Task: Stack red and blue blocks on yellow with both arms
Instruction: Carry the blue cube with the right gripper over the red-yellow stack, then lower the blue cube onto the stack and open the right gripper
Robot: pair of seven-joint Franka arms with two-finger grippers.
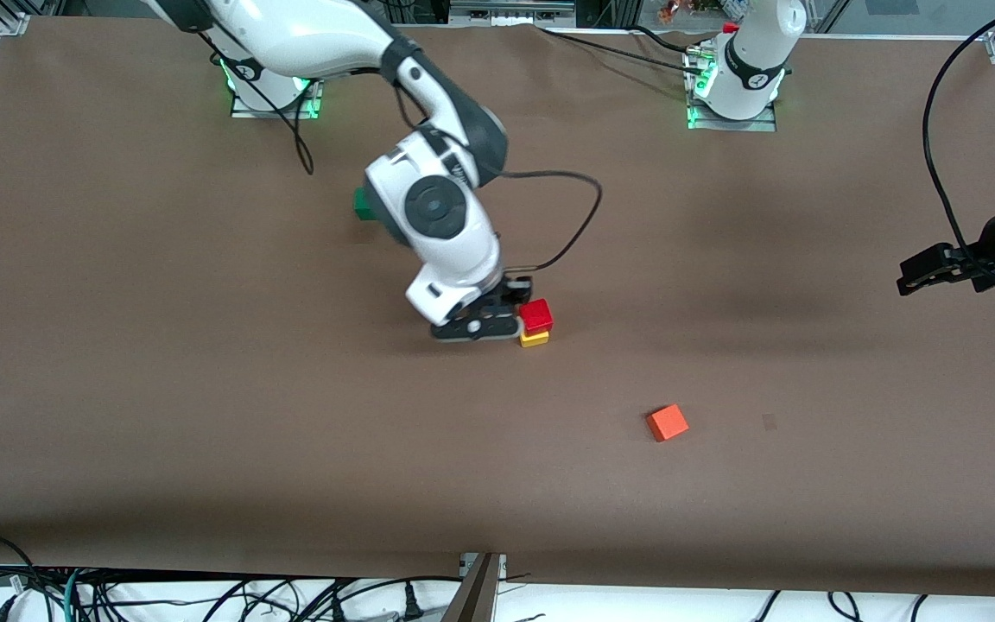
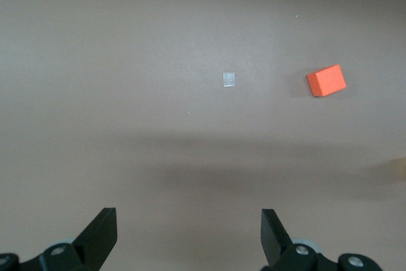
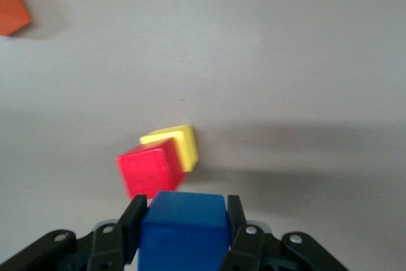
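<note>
we see the right gripper [image 3: 184, 220] clenched on the blue block [image 3: 183, 230] just beside the red block [image 1: 536, 315] on yellow [image 1: 535, 339]; left gripper [image 2: 189, 236] waits released, orange cube [image 2: 327, 80] ahead.

This is a robotics lab. Two white robot arms [image 1: 428, 199] stand bolted on metal base plates [image 1: 276, 105] with green lights, at 11 and 1 o'clock of a brown covered worktop [image 1: 204, 389]. Aluminium frame profiles [image 1: 9, 22] sit at its corners, and many loose cables [image 1: 204, 600] hang along the 6 o'clock edge.
</note>
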